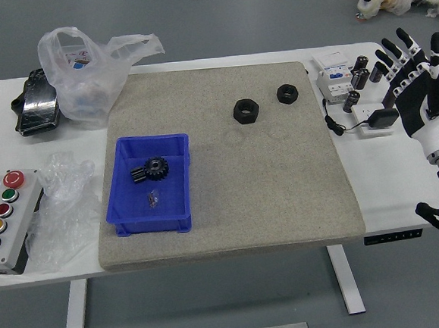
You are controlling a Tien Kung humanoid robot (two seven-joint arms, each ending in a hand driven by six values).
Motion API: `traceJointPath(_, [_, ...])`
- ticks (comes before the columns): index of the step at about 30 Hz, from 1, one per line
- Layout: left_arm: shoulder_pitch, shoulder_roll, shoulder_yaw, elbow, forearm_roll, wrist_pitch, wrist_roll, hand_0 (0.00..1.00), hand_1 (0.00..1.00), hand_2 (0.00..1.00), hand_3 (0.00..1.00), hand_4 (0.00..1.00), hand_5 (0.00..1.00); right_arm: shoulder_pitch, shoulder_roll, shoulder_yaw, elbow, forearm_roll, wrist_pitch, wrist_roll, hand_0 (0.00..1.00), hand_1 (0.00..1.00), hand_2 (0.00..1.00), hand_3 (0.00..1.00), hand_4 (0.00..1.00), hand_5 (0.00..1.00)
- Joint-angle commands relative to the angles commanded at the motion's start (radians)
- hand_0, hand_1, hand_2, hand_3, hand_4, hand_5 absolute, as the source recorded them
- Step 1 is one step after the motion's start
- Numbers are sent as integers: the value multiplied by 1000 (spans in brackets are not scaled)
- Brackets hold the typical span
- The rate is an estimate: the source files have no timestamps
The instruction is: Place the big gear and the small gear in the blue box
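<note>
At the table's right edge my right hand point(425, 75) is raised with its fingers spread, holding nothing, well away from the box. The blue box point(150, 225) rests on the left part of the beige mat. Inside it, near the middle, lies a larger black toothed gear point(157, 168). Touching or close beside it on the left is a smaller black ribbed gear point(137, 175). My left hand is out of view.
Two black nuts point(246, 111) point(287, 93) lie on the mat point(275, 197). A small clear item point(154, 199) is in the box. Plastic bags point(84, 83) and a button panel point(11, 218) stand left; white devices point(336, 82) and dark cylinders point(351, 100) stand right.
</note>
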Motion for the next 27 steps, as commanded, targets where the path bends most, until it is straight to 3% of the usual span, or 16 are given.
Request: traceJointPath(27, [4,-4,0,-4,-7,4,1,690,617,600,682,641,474,0,11,-12,-8,48,19,16,901,845,881,888,998,998])
